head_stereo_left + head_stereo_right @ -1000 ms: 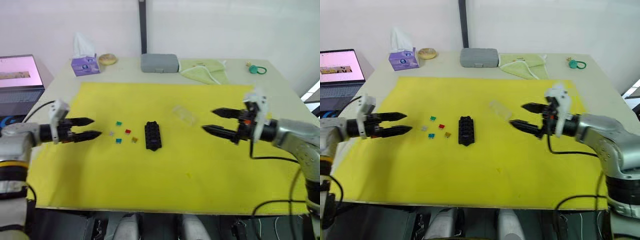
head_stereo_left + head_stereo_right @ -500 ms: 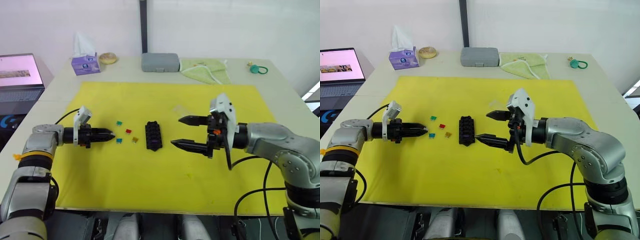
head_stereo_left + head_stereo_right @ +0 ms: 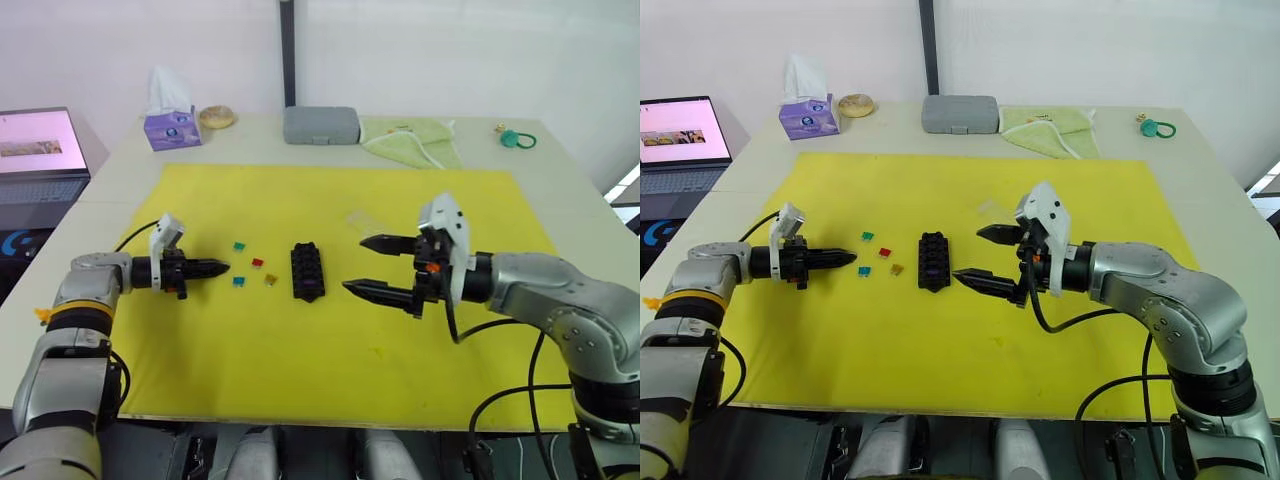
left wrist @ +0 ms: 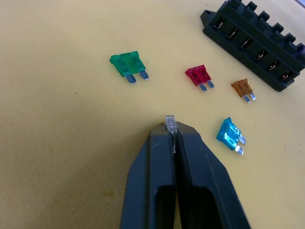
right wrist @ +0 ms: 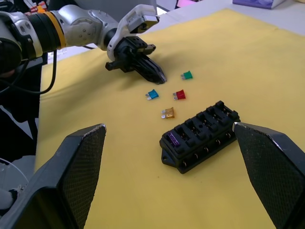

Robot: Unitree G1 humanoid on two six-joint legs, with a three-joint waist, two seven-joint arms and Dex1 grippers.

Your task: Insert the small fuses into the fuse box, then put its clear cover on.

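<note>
Pinched between the closed left gripper (image 4: 172, 135) is a pale grey fuse (image 4: 171, 125); right gripper (image 3: 983, 256) is spread wide.

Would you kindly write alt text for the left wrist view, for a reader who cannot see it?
The left gripper, its black fingers shut, pinches a grey fuse above the yellow mat. Green, red, orange and teal fuses lie loose ahead, near the black fuse box.
</note>
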